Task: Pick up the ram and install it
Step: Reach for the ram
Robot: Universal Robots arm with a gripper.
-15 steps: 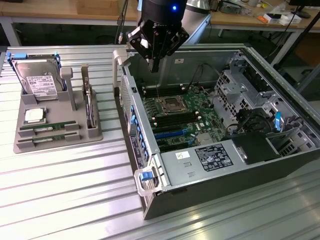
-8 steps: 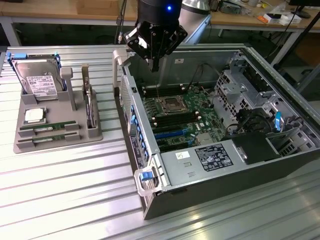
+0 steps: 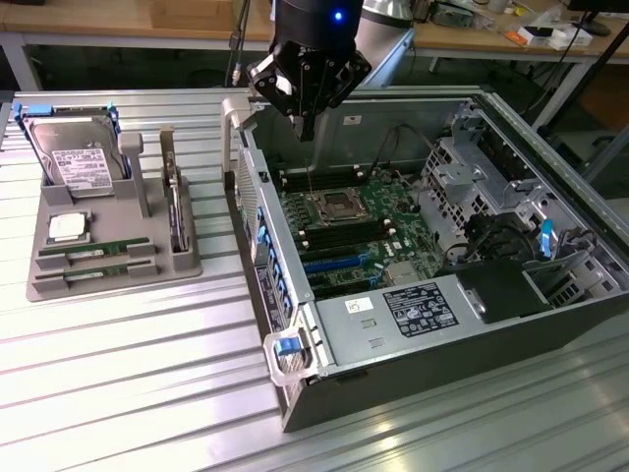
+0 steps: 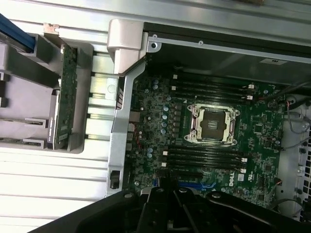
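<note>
Fingers [image 3: 307, 120] pressed together, hanging above open case [image 3: 393, 385] near its back wall, ram [image 3: 95, 253] well apart in tray [image 3: 47, 286]

Open case [image 4: 119, 121] on the ribbed bench [image 4: 48, 179]; its motherboard [image 4: 155, 104] has an empty socket [image 4: 212, 125] between rows of black slots [image 4: 204, 156]. Just beside the case, a grey holder [image 4: 19, 68] carries an upright green board [image 4: 65, 97]. The closed claw [image 4: 167, 206] hangs over the motherboard's edge.
</note>
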